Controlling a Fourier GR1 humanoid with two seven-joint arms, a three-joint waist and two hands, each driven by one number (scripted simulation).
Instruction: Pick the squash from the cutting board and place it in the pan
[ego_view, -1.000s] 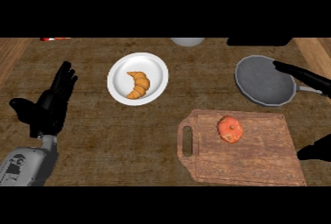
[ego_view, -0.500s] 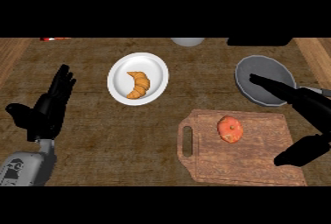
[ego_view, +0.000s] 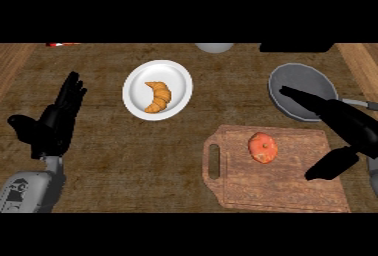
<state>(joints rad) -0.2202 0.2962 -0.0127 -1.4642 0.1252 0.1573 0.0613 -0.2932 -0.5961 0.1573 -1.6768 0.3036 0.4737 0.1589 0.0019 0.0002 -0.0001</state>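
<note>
Lying lengthwise up-down on cutting board (ego_view: 280, 180), squash (ego_view: 263, 147)

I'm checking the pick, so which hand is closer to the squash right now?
Right. The right hand hovers open just right of the squash over the cutting board; the left hand rests open far across the counter.

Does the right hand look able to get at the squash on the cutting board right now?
Probably yes. The right hand hangs open just right of the squash, fingers and thumb spread. The squash lies alone on the cutting board, with nothing between it and the hand.
</note>
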